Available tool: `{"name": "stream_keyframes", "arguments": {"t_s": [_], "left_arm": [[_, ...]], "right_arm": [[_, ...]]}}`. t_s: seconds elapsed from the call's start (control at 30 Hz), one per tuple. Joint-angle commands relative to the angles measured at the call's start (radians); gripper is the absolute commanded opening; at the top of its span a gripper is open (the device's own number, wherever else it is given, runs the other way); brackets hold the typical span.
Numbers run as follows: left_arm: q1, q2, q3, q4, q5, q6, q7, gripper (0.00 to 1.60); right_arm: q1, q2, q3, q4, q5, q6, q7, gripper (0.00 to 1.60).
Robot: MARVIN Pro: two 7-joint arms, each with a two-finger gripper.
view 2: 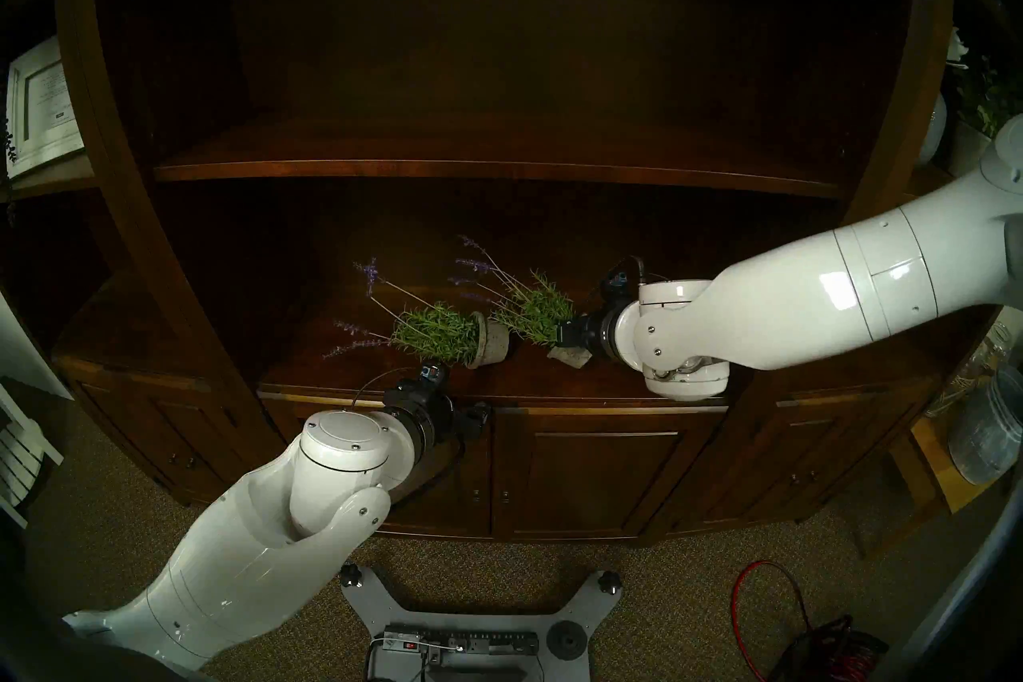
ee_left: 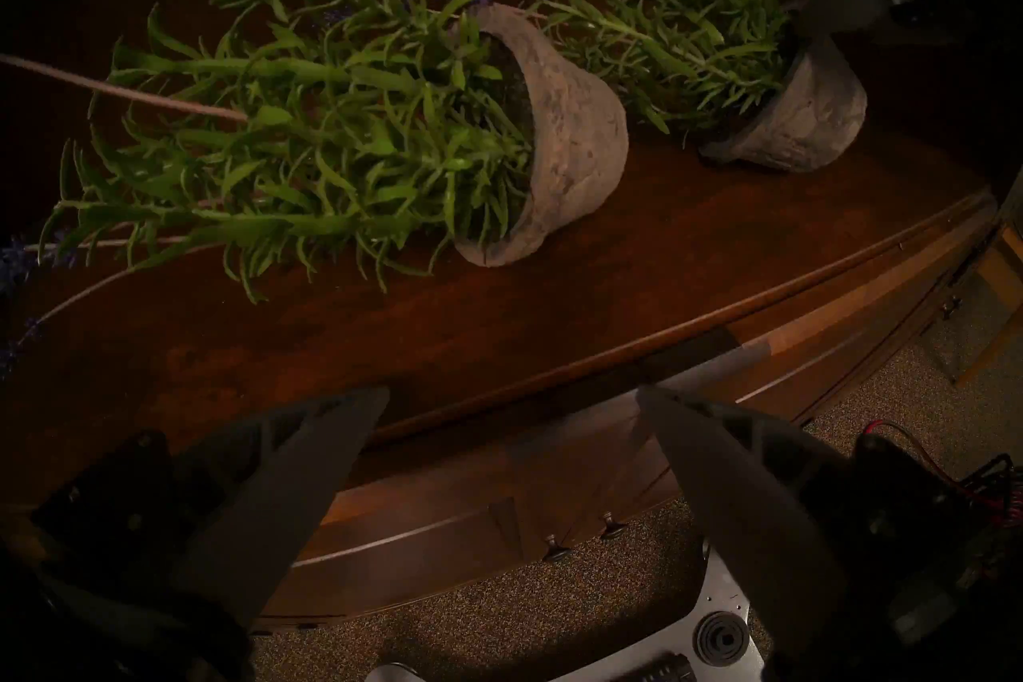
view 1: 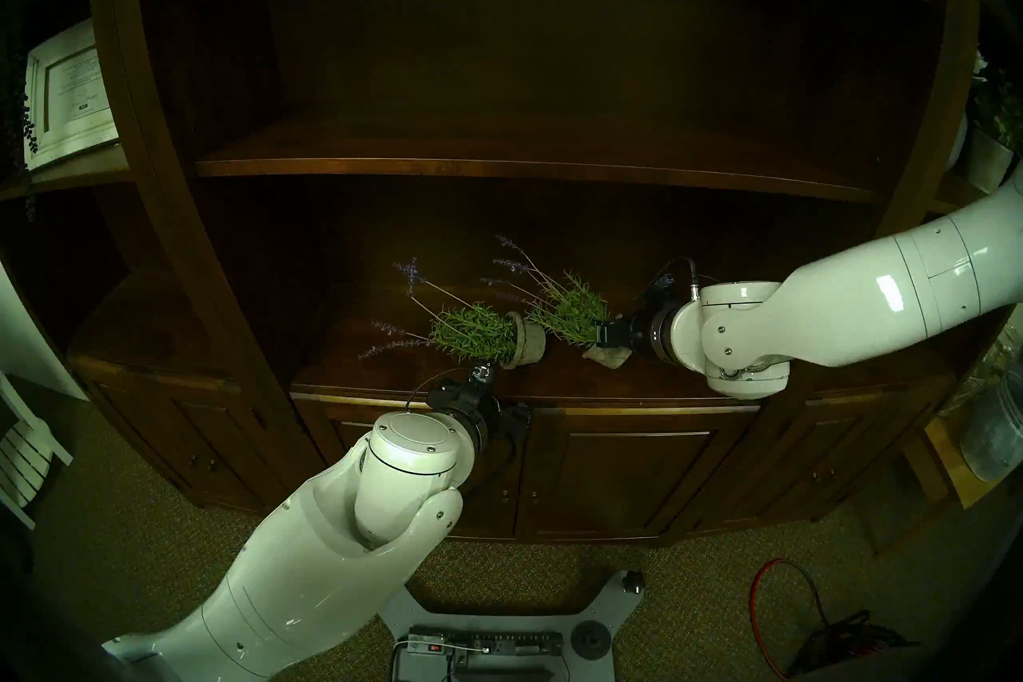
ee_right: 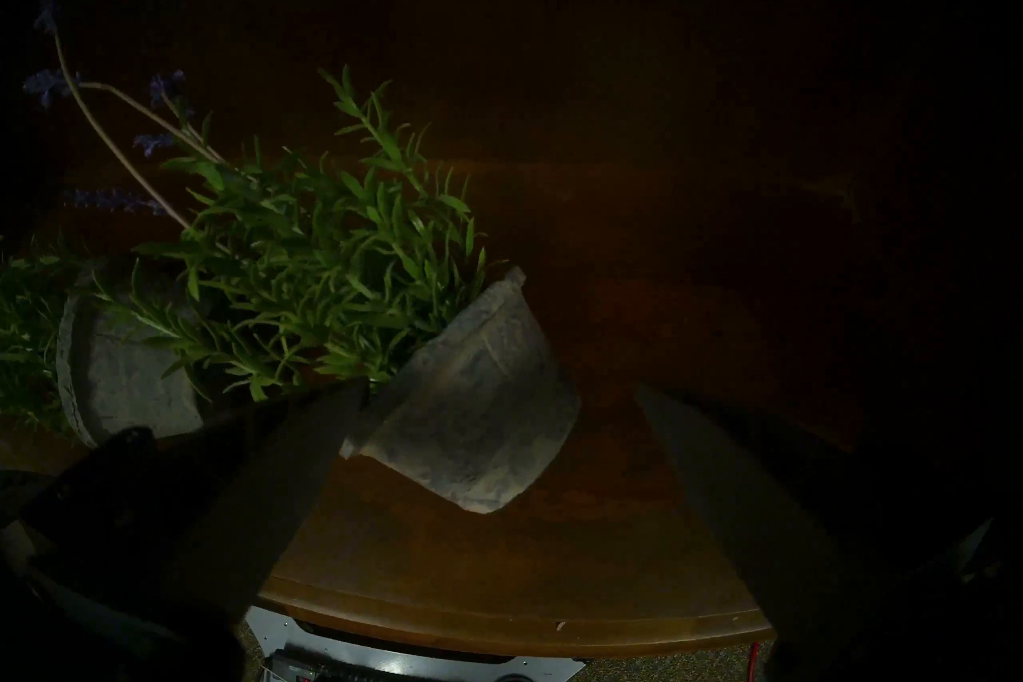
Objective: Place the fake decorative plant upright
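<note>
Two fake lavender plants in grey pots lie on the dark wooden counter [view 1: 581, 387]. The left plant [view 1: 526, 346] [ee_left: 564, 133] rests flat on its side, with its stems pointing left. The right plant [view 1: 564, 313] [ee_left: 802, 116] leans up and to the left, its pot [ee_right: 481, 398] tilted on the wood. My right gripper [view 1: 606, 335] [ee_right: 501, 396] stands open around this pot. One finger touches the rim and the other is apart from the pot. My left gripper [ee_left: 512, 393] [view 1: 512, 423] hangs open and empty over the counter's front edge, in front of the left plant.
A shelf board [view 1: 498, 166] runs above the counter and limits the headroom. Cabinet doors [view 1: 636, 481] sit below the counter edge. A framed picture [view 1: 66, 94] stands on the left shelving and a clear jar [view 1: 991, 432] at the right. A red cable [view 1: 775, 609] lies on the carpet.
</note>
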Motion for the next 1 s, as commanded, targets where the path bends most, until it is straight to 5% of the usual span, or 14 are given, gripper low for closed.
{"name": "stream_keyframes", "arguments": {"t_s": [0.0,0.97], "left_arm": [[-0.018,-0.006,-0.006,-0.031,0.003,-0.007,0.000,1.60],[-0.017,-0.007,-0.006,-0.031,0.004,-0.006,-0.001,1.60]], "right_arm": [[0.003,-0.021,-0.006,0.016,-0.016,-0.017,-0.040,1.60],[0.047,-0.005,-0.055,0.012,0.014,0.023,-0.048,1.60]]}}
